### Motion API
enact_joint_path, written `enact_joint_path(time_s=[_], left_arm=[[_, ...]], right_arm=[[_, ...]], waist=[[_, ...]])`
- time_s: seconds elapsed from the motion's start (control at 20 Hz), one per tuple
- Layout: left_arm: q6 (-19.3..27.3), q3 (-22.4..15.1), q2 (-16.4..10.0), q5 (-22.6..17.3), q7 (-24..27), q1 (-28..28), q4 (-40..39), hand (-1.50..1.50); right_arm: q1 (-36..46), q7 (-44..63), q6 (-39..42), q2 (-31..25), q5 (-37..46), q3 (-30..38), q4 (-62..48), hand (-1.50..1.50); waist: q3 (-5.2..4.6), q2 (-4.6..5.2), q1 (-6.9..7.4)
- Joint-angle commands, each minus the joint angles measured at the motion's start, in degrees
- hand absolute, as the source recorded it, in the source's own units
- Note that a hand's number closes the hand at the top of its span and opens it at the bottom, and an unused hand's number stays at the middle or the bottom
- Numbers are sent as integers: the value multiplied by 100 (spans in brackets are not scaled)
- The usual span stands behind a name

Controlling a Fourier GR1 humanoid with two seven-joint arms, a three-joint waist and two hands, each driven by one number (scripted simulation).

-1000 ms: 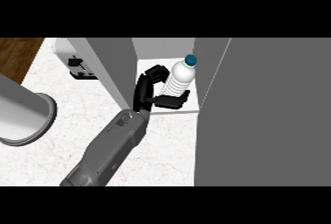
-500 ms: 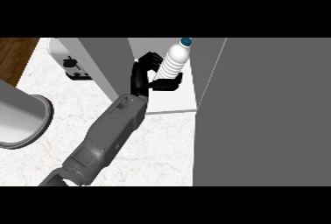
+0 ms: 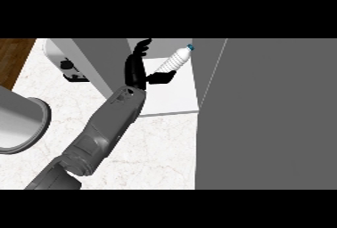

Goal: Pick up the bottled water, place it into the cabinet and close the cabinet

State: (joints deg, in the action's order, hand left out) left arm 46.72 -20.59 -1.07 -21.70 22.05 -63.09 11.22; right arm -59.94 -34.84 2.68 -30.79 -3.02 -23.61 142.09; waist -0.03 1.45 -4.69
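Bottled water (image 3: 174, 60) leans in the cabinet (image 3: 174, 101), just to the right of the left hand (image 3: 136, 71).
From the near edge the grey forearm (image 3: 105, 129) goes up to this hand. Its fingers (image 3: 142, 45) are spread straight, apart from the bottle, and only the thumb (image 3: 161, 78) seems to touch its lower end. The long axis tilts up and right, with the cap (image 3: 191, 46) toward the open door (image 3: 276, 111). The bottle's base is hard to make out, and the right hand is not seen.

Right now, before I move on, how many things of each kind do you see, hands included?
Clear plastic water bottle with blue cap: 1
Grey cabinet: 1
Black left hand: 1
Large grey round vessel: 1
Small pale appliance with black knob: 1
Total: 5
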Motion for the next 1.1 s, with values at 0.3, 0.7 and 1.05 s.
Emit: enact_joint_path(time_s=[0.3, 0.7, 1.05], left_arm=[[-579, 921, 38, -641, 1395, -104, 727, 150], [-2121, 974, 104, -1030, 1590, -94, 1014, 150], [-2302, 225, 106, -1712, 1592, 632, 1890, 150]], right_arm=[[-138, 50, 192, -23, -284, -79, 354, -150], [-151, 163, 185, 25, -168, -152, 442, -150], [3, 552, 37, 56, 154, -312, 688, -150]], waist=[[-23, 11, 47], [-4, -89, 173], [-6, -131, 257]])
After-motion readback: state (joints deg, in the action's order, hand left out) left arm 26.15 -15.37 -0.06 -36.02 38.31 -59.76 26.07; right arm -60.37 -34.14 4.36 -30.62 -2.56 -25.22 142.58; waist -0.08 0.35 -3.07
